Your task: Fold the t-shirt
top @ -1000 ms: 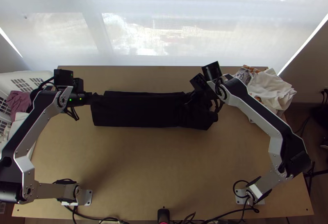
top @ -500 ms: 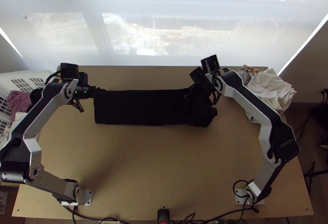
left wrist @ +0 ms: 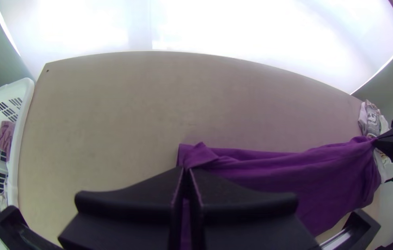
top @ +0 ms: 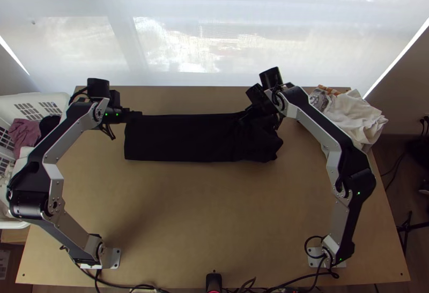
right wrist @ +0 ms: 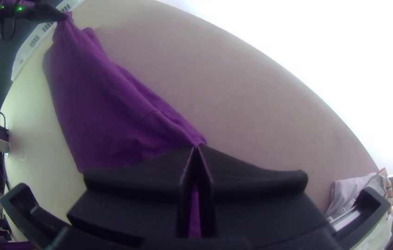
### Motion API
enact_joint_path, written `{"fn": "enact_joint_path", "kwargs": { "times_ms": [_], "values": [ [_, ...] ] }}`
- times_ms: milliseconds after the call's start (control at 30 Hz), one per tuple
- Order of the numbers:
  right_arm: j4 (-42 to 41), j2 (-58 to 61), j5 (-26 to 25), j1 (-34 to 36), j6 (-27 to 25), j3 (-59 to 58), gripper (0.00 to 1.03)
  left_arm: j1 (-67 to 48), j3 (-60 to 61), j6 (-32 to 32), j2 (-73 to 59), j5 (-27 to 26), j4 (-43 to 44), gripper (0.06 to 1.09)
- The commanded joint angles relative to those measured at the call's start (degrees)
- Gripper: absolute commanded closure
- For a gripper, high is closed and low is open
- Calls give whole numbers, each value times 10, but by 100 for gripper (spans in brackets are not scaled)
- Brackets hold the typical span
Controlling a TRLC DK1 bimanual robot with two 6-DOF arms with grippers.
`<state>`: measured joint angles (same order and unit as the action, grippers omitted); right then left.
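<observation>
My left gripper (top: 134, 115) is at the upper left corner of the dark t-shirt (top: 187, 139), which lies as a long folded band across the table's far half. My right gripper (top: 248, 115) holds its far edge toward the right, where the cloth is bunched. In the left wrist view the shirt (left wrist: 270, 173) looks purple, and my left gripper (left wrist: 186, 170) is shut on its corner. The right wrist view has my right gripper (right wrist: 196, 149) shut on an edge of the shirt (right wrist: 108, 106), with the cloth stretching between both grippers.
A white basket (top: 12, 103) with clothes stands at the table's left edge. A pile of light clothes (top: 354, 115) lies at the far right corner. Bare wooden table (top: 198, 212) spreads between the shirt and the near edge, where cables run.
Both grippers have moved toward the table's far edge, the left one also rightward. The shirt has shifted the same way with them.
</observation>
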<state>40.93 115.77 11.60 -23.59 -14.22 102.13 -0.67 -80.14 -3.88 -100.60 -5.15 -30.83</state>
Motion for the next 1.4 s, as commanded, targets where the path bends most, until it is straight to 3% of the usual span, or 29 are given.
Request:
{"fn": "enact_joint_path", "kwargs": {
  "times_ms": [0,967,1000,1033,1133,1167,1200,1367],
  "values": [
    [7,39,-1,7,-4,40,100,0,-33,3,-45,0,5,105],
    [19,109,0,17,-3,60,100,-12,-61,-3,-138,0,28,105],
    [19,110,0,16,-1,57,96,-16,-61,-5,-142,0,31,104],
    [18,109,0,16,0,55,82,-20,-60,-7,-146,0,31,93],
    [19,104,0,15,2,53,37,-27,-54,-17,-142,0,27,63],
    [19,102,0,15,3,55,12,-28,-53,-20,-136,0,23,56],
    [19,97,0,15,7,55,4,-28,-53,-21,-128,0,17,51],
    [19,60,1,15,13,58,4,-25,-41,-29,-65,0,-24,35]
  ]
}}
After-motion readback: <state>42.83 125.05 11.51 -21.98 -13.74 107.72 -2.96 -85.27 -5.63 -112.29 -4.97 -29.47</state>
